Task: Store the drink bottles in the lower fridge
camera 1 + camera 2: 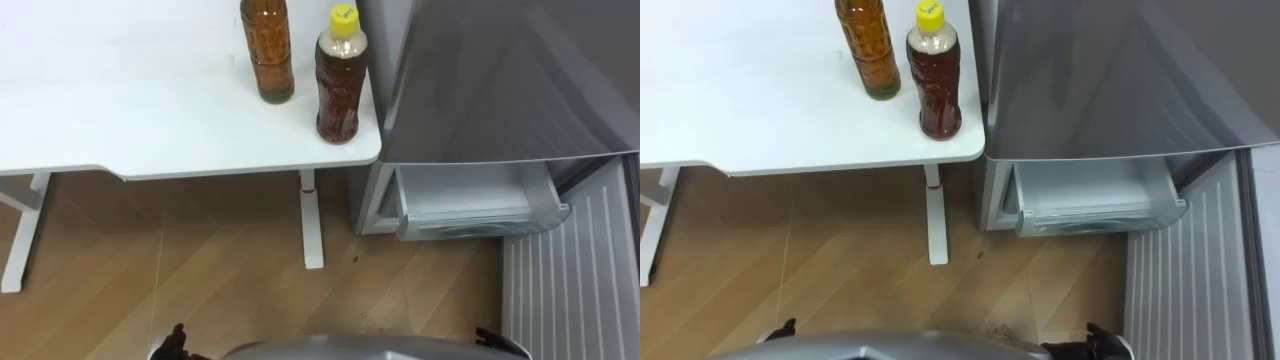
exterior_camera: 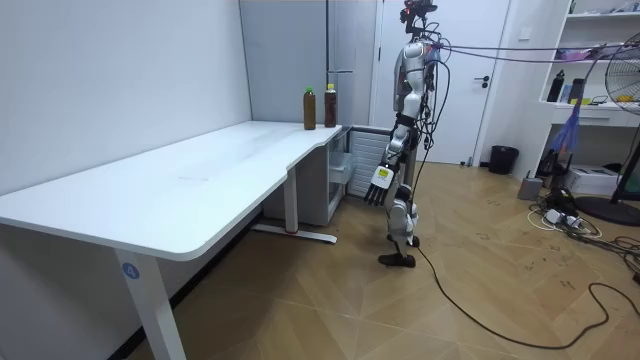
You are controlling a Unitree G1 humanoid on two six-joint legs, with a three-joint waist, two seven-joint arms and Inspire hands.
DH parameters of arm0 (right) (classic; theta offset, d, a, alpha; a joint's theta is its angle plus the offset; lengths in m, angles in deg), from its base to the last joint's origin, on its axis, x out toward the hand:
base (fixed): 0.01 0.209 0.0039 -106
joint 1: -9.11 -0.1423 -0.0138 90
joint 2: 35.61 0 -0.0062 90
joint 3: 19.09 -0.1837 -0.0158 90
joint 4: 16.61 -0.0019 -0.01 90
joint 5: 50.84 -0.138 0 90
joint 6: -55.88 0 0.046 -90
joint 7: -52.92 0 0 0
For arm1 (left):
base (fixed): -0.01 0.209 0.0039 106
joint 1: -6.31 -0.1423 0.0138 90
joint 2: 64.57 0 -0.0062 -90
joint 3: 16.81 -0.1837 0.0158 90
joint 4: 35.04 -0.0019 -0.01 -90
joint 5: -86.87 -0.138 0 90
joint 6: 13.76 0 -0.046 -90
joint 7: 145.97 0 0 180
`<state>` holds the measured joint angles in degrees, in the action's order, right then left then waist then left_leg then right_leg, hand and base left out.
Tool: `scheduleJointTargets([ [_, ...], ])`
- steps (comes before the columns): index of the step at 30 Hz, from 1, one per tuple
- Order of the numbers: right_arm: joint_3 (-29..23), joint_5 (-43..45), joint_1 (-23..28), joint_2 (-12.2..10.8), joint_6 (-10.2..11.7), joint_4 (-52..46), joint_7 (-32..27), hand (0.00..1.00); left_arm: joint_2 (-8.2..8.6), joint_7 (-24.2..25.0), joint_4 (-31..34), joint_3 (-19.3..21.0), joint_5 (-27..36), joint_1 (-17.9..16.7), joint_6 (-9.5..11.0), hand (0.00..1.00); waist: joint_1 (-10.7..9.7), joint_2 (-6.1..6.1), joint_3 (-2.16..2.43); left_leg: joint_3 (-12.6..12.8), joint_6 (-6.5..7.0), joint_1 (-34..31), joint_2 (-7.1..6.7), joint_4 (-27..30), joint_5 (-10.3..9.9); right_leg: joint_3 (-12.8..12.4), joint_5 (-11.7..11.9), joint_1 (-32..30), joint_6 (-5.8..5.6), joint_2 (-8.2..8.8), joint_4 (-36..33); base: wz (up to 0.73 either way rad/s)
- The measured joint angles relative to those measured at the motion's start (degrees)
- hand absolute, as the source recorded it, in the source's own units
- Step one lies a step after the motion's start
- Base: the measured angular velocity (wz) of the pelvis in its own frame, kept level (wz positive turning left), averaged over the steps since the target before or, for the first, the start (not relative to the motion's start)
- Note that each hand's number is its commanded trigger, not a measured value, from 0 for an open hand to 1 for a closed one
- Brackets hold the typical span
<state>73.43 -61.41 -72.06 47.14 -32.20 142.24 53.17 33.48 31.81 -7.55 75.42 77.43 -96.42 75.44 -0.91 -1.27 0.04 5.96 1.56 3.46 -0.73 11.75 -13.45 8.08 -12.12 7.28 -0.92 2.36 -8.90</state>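
Observation:
Two drinks stand on the white table's [image 1: 120, 110] right corner. One is a tall bottle of amber tea [image 1: 267, 50], the other a brown bottle with a yellow cap [image 1: 341, 80] nearer the edge. Right beside them is the grey fridge [image 1: 500, 80]. Its lower door [image 1: 580, 280] is swung open and a pale drawer [image 1: 480, 200] sticks out. In the room view I stand upright facing the table's end and the fridge. My left hand [image 2: 380, 185] hangs by my thigh with straight fingers, well away from the bottles [image 2: 330, 105].
The table's white leg [image 1: 312, 225] stands on the wooden floor just left of the fridge. The open door takes up the floor at my right. Behind me in the room view are a shelf [image 2: 600, 60], a fan [image 2: 625, 110] and loose cables [image 2: 570, 215].

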Motion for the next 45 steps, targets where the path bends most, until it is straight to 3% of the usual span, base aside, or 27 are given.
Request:
scheduleJointTargets([
  [9,0.7,8.4,-2.6,0.2,0.0,0.2,-0.9,0.00,-0.44,1.4,0.0,-0.2,5.6,0.6,0.1,0.00,0.2,0.21,-0.27,-0.4,0.01,-1.3,0.00,0.2,0.0,0.6,0.1,-0.9,0.05,0.03,-0.1,0.02],
  [14,0.6,8.0,-2.5,0.1,0.0,0.3,-1.0,0.00,-0.41,1.4,0.1,-0.2,7.9,0.4,1.2,0.00,0.7,0.36,-0.34,-0.6,0.00,-1.2,-0.04,0.6,0.0,0.9,0.1,-0.4,0.05,0.06,0.0,0.03],
  [23,0.6,5.7,-2.1,0.1,-0.1,0.6,-0.9,0.00,-0.41,1.0,0.1,0.0,8.8,0.4,1.2,0.00,1.2,0.59,-0.26,-1.3,0.00,-1.0,-0.03,0.4,0.0,1.6,0.1,-0.2,0.05,0.12,0.1,0.00],
  [33,-0.2,6.2,-2.2,0.1,0.0,1.8,-0.8,0.00,0.24,-4.5,1.5,2.6,9.0,0.4,2.0,0.00,1.2,0.70,-0.23,-1.8,-0.02,-0.9,-0.16,0.6,0.0,2.8,0.1,-0.1,0.05,0.11,0.2,0.01],
  [36,-0.2,6.1,-2.2,0.1,0.0,2.5,-1.1,0.00,0.26,-7.2,1.5,2.6,15.3,0.0,3.4,0.00,1.4,0.64,-0.26,-2.1,-0.02,-0.7,-0.23,0.8,0.0,3.3,0.1,0.7,0.05,0.17,0.1,0.05],
  [40,-0.4,6.4,-2.2,0.1,0.0,2.8,-2.2,0.00,0.28,-9.8,1.7,4.8,22.9,0.3,3.6,0.00,1.3,0.51,-0.34,-2.2,-0.01,-0.4,-0.28,0.9,0.0,3.6,0.1,1.1,0.05,0.22,0.2,0.00],
  [45,-1.6,6.7,-1.8,0.0,-0.2,3.4,-2.8,0.00,0.83,-15.5,4.7,12.4,32.8,0.9,3.8,0.00,2.8,0.76,-0.18,-2.1,-0.02,0.0,-0.04,1.0,0.0,3.4,0.1,1.0,0.05,0.17,0.1,-0.03],
])
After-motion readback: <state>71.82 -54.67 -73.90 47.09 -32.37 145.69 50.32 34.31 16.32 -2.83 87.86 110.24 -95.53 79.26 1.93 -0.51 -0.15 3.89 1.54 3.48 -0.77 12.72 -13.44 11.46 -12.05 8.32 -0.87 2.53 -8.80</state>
